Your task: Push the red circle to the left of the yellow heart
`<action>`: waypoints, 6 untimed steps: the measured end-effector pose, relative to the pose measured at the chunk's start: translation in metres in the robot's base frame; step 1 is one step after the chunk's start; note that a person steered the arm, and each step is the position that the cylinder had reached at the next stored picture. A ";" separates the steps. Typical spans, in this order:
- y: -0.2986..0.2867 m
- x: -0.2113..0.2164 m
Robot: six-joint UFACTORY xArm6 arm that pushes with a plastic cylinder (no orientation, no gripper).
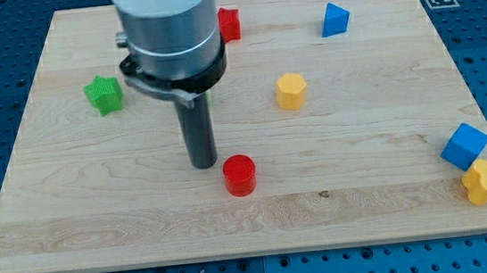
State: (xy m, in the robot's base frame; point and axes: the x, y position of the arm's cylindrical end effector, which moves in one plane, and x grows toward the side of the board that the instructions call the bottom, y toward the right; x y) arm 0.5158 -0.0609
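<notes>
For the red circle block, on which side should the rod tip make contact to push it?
Judging by the layout, contact the red circle block on its upper-left wall. My tip sits just left of it already. The yellow heart block lies far right, slightly lower, so push rightward; the round wall may slip off-centre.

From my remote seat the feed was bright and evenly lit, apparently from overhead, with the pale wooden tabletop (365, 187) showing its grain cleanly and no harsh glare anywhere. Shadows were soft and short: a faint one hugged the base of the red circle (239, 174) and another sat under my tip (203, 164). Focus held sharp across the board, though the tabletop's edges splayed outward toward the view's bottom.
</notes>
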 end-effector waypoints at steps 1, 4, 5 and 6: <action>0.000 0.005; 0.096 0.026; 0.139 0.026; 0.169 0.026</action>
State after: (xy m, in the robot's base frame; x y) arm 0.5423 0.1079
